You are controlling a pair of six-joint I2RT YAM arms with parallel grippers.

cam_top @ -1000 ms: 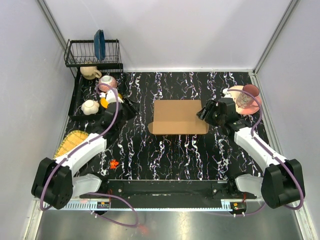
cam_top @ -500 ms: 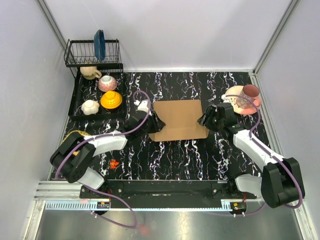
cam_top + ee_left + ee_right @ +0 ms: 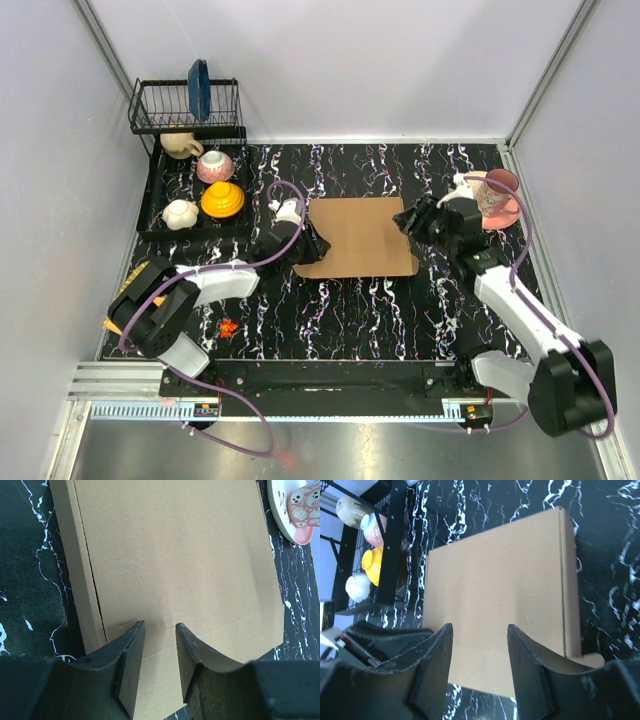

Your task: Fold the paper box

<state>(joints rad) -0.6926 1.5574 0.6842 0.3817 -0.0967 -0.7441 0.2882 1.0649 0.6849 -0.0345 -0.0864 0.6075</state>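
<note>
The paper box (image 3: 360,237) is a flat brown cardboard square lying mid-table. It fills the left wrist view (image 3: 175,555) and shows in the right wrist view (image 3: 500,580). My left gripper (image 3: 312,245) is at the box's left edge; its jaws (image 3: 159,627) stand a little apart just over the cardboard, holding nothing. My right gripper (image 3: 408,222) is at the box's right edge; its jaws (image 3: 480,630) stand wide apart above the cardboard and are empty.
A black dish rack with a blue plate (image 3: 199,88) stands back left. In front of it a tray holds an orange bowl (image 3: 222,200), pink cup (image 3: 214,165) and white cup (image 3: 180,213). A pink cup on a saucer (image 3: 497,192) sits right. A small orange object (image 3: 227,326) lies front left.
My left arm swung from the tray to the box's left edge. The box has turned slightly, its near left corner now lower. My right gripper shifted slightly back.
</note>
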